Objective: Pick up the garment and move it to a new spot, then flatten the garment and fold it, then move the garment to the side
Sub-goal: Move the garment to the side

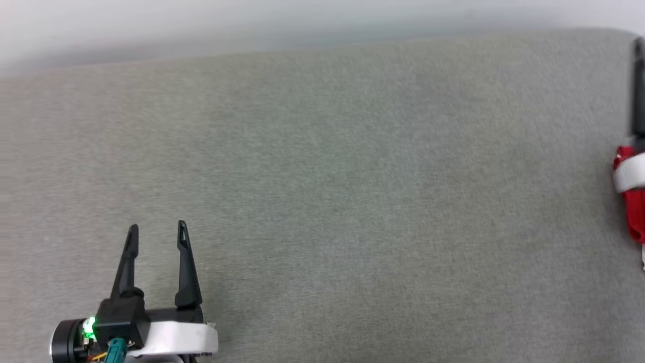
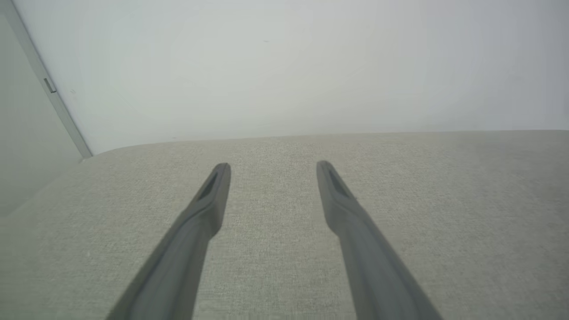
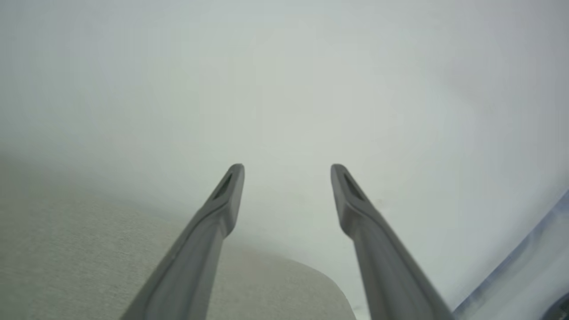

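A small part of the garment (image 1: 633,206), red, shows at the right edge of the head view on the grey fabric surface (image 1: 322,176); the rest is cut off. Just above it rises one dark finger (image 1: 639,85) of my right arm. In the right wrist view my right gripper (image 3: 287,171) is open with nothing between its fingers, which point over the surface's rounded corner toward a pale wall. My left gripper (image 1: 157,229) hovers open and empty at the lower left, far from the garment. The left wrist view shows the left gripper (image 2: 273,169) over bare fabric.
The grey surface's far edge (image 1: 322,43) meets a pale wall (image 2: 284,66). A wall corner strip (image 2: 53,93) stands at the far left in the left wrist view. A bluish edge (image 3: 524,266) crosses the lower right of the right wrist view.
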